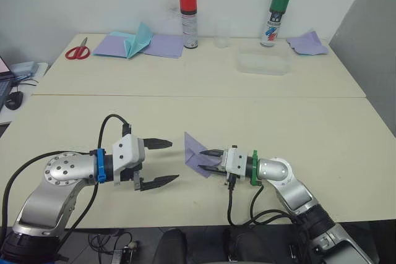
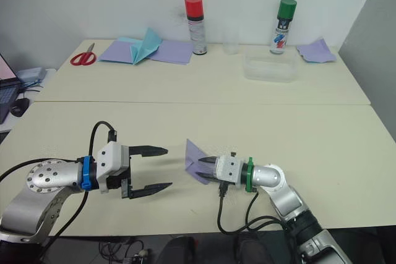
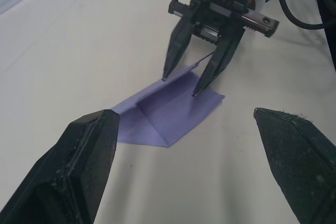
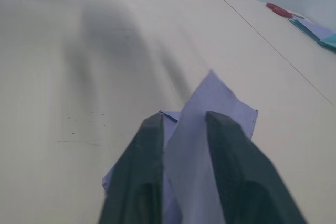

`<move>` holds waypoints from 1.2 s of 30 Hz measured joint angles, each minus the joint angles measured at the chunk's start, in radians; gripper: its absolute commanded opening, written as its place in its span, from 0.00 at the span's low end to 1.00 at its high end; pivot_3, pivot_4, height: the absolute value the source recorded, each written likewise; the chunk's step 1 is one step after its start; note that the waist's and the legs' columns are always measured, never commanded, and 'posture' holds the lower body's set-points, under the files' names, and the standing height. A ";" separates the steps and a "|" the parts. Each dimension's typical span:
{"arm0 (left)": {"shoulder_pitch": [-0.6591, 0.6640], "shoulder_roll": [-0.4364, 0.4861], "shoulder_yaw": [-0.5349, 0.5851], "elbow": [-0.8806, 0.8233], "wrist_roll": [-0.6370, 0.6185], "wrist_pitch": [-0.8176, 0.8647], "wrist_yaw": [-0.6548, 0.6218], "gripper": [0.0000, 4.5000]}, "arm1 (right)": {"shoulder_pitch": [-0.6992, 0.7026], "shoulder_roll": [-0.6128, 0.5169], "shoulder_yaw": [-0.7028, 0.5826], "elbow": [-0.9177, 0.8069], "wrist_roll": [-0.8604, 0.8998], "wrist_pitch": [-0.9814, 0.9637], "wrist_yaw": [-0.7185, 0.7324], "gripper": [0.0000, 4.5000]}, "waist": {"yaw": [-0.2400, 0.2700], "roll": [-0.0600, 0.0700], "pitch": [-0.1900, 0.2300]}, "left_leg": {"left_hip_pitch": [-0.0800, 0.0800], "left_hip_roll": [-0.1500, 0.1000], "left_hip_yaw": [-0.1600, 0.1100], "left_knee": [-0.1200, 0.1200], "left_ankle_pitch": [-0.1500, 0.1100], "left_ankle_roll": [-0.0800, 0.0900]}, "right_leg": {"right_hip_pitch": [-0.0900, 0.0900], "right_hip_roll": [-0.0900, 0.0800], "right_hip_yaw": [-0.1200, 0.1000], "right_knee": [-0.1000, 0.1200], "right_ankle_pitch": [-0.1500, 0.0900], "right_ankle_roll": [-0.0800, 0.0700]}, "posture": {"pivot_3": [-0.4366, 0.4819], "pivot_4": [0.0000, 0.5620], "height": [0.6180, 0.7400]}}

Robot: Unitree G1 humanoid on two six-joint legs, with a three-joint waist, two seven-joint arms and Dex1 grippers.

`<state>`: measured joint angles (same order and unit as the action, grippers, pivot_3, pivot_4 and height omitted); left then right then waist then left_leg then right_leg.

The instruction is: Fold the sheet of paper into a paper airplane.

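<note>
The left gripper (image 1: 158, 162) hovers low over the near table (image 1: 322, 153), just left of the sheet of paper (image 1: 198, 153), its two black fingers spread wide and holding nothing. The sheet of paper, folded into a layered pointed shape, lies on the table with one flap lifted upright. Just right of the paper, the right gripper (image 1: 210, 157) has its fingers nearly together, closing around that raised flap, as the right wrist view shows.

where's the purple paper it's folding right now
The folded purple paper lies on the near table, centre front, with a flap between the right gripper's closing fingers. The open left gripper waits just left of it.
</note>
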<state>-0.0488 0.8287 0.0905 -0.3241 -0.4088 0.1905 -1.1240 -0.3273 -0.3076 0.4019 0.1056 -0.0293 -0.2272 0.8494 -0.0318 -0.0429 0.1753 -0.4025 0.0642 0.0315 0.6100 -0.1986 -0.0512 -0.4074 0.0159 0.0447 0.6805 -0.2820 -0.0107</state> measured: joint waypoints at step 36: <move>-0.224 -0.053 -0.256 0.104 0.062 0.147 -0.067 0.04 | -0.012 -0.129 0.011 0.103 0.196 -0.209 0.458 0.00 | 0.001 0.000 0.000 | 0.001 -0.001 0.000 0.003 0.000 0.000 | 0.003 0.003 0.000 0.001 0.001 0.002 | 0.48 0.27 1.00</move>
<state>-0.2723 0.7757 -0.1659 -0.2201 -0.3472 0.3376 -1.1911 -0.3388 -0.4368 0.4134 0.2086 0.1668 -0.4363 1.3074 -0.0312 -0.0429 0.1752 -0.4013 0.0633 0.0318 0.6132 -0.1985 -0.0510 -0.4049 0.0190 0.0445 0.6819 -0.2809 -0.0091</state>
